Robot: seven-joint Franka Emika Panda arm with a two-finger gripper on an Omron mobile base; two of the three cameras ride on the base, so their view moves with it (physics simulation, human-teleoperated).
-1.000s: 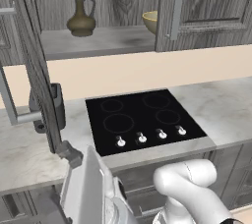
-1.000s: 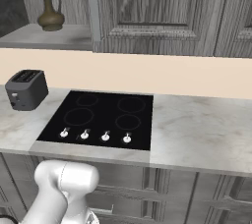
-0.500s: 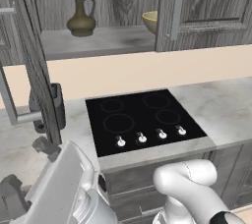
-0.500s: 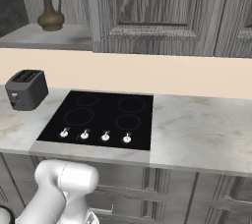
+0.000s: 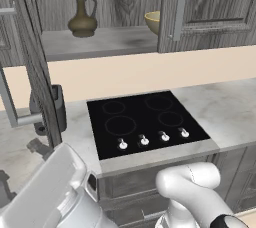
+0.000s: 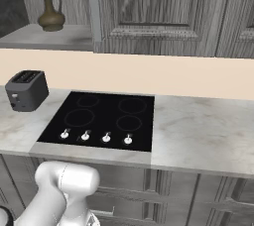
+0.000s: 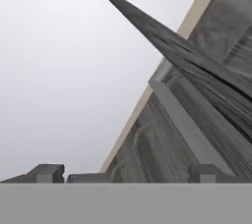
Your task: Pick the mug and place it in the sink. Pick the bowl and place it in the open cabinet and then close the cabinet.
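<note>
Sitting on the shelf of the open cabinet, the bowl peeks from behind the door beside a brown jug; hand released, fingers spread wide, facing the cabinet door; cooktop below

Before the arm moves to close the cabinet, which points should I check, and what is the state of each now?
1. Bowl on the cabinet shelf: ok.
2. Gripper open, holding nothing: ok.
3. Cabinet door closed: not ok, it stands open.
4. Jug upright on the shelf, behind its front edge: ok.
5. Gripper near the door: ok, the hand view looks along its edge.
6. Mug in the sink: cannot tell.
</note>
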